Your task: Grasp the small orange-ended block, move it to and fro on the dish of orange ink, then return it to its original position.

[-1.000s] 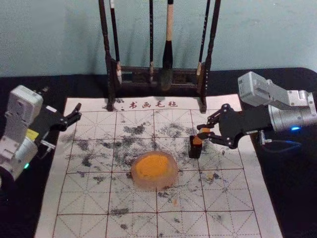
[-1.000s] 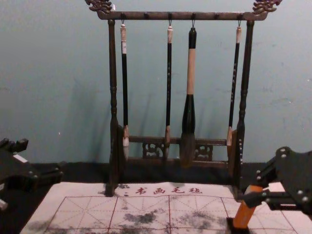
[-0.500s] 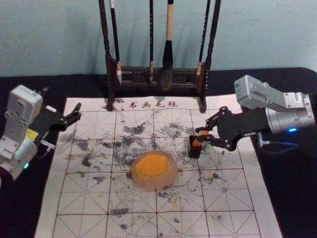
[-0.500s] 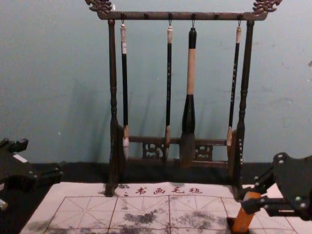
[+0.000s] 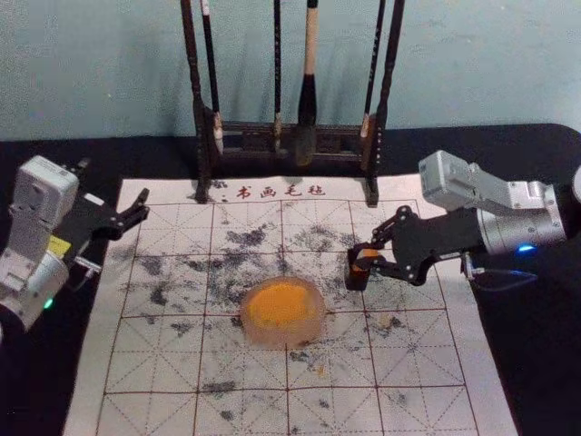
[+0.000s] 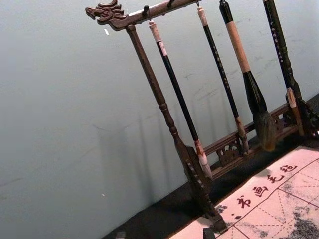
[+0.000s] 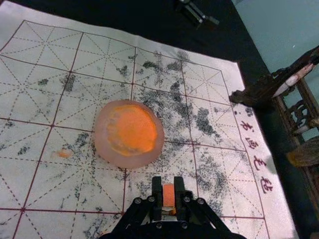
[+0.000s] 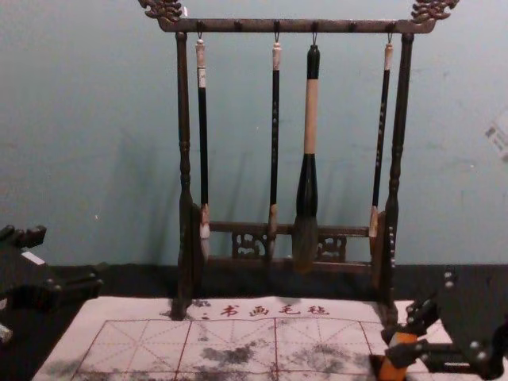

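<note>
Pressed on the small orange rectangular block (image 7: 168,195), the right gripper's (image 5: 361,255) jaws hold it at the black box (image 5: 356,279) beside the round pinkish dish (image 5: 313,329) of orange ink, while the left gripper (image 8: 70,259) waits spread.

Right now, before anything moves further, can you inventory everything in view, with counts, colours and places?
Block: one, orange, between the right jaws at the holder's mouth
Holder: one, dark, on the mat
Dish: one, pale pink, mid-mat
Ink: one pool, orange, in the dish
Mat: one, whitish, red grid, dark smudges, on the table
Table: one, black, beneath
Rack: one, dark brown, far edge
Brushes: four, mostly black, hanging from the rack
Wall: one, blue-green, behind
Left gripper: one, black, left side, jaws open
Right gripper: one, black, at the holder
</note>
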### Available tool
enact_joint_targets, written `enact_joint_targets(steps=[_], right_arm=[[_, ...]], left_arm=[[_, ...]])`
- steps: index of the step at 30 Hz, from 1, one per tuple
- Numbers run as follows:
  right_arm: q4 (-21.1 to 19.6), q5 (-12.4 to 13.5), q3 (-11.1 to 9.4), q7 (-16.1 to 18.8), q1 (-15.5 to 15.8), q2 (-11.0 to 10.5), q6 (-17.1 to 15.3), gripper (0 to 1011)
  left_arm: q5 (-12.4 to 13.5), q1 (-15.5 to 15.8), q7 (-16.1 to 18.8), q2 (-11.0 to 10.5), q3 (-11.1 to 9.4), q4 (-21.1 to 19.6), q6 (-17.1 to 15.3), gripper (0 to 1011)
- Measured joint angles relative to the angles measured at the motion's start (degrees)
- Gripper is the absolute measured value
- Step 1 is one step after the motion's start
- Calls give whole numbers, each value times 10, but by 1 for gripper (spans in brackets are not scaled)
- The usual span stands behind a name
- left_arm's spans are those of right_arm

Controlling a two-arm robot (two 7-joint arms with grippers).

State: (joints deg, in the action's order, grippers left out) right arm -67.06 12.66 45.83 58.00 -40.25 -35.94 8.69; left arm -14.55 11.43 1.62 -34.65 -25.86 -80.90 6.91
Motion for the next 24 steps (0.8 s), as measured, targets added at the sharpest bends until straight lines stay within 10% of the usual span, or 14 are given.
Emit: enact_joint_targets(steps=[16, 24], right_arm=[[2, -4, 1, -3, 0, 1, 1, 149], [1, -3, 1, -3, 0, 1, 1, 366]], left_arm=[[0, 0, 0, 0, 0, 0, 0, 1001], [0, 0, 0, 0, 0, 0, 0, 1001]])
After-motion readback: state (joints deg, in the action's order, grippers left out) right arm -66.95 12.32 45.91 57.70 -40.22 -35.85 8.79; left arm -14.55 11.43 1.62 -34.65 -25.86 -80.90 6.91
